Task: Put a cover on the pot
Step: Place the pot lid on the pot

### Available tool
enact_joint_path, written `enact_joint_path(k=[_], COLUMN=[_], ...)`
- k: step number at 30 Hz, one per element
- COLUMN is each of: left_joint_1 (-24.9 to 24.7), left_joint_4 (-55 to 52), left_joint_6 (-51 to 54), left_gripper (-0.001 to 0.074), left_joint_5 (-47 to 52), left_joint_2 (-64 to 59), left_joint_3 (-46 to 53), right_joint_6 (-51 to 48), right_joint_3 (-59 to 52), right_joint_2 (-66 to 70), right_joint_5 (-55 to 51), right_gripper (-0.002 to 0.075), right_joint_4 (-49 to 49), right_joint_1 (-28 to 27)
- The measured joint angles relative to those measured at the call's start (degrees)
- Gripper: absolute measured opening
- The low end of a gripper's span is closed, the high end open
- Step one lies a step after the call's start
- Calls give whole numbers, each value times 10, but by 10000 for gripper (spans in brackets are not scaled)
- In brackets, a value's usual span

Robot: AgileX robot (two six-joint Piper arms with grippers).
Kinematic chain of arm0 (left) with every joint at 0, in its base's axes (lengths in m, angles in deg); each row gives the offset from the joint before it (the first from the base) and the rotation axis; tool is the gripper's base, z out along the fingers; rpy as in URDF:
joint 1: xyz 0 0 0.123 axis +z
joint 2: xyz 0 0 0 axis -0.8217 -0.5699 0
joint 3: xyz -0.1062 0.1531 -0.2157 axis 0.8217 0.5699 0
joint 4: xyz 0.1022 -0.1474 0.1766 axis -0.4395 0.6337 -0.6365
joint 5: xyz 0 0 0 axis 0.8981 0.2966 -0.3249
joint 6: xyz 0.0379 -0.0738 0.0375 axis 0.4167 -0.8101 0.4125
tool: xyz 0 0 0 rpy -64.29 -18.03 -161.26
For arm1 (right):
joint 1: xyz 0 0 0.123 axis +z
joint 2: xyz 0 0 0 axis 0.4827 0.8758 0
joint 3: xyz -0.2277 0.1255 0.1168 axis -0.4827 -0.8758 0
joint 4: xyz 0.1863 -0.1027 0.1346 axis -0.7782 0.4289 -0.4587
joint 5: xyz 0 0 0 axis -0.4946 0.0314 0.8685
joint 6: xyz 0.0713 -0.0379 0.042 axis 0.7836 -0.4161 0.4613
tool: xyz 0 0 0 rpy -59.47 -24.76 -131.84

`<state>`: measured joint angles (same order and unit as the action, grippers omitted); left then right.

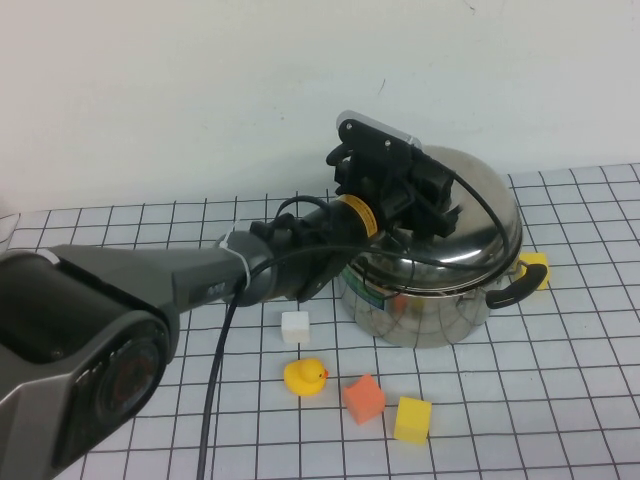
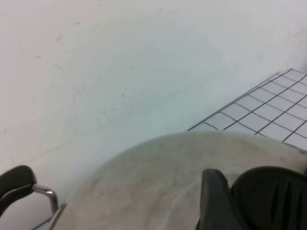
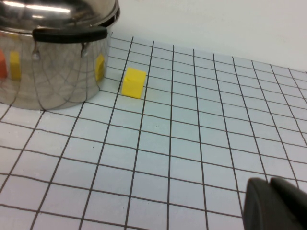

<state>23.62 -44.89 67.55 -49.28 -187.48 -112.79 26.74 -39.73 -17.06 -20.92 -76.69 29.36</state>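
Roughly, by view:
High view: pot [image 1: 430, 305] stands on the worktop [image 1: 560, 400], lid [image 1: 480, 225] already sitting on it, maybe a bit tilted, can't be sure. Left end effector [image 1: 432, 205] is over the lid's top, where a knob would be; the jaws stand about half open, stopped by something, so it most likely grips it.
Left wrist view: lid dome [image 2: 168, 182] fills the near field, one pot handle [image 2: 17, 184] at the edge, a black finger [image 2: 259, 199] just over the dome.
Right wrist view: right end effector [image 3: 276, 206] only a dark corner low over the worktop, well apart from the pot [image 3: 53, 67]; fingers can't tell.
Progress: cover looks basically done; left: let go, lift arm off.
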Motion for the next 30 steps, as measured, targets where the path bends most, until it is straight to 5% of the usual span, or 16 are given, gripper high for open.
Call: enact_joint_path(k=[30], left_joint_1=[0], left_joint_4=[-13], left_joint_6=[11], left_gripper=[322], left_joint_5=[-14], left_joint_2=[-18], left_joint_3=[-5], right_joint_6=[0], right_joint_3=[0], right_joint_2=[0], right_joint_5=[0], right_gripper=[9], right_joint_4=[0], right_joint_1=[0])
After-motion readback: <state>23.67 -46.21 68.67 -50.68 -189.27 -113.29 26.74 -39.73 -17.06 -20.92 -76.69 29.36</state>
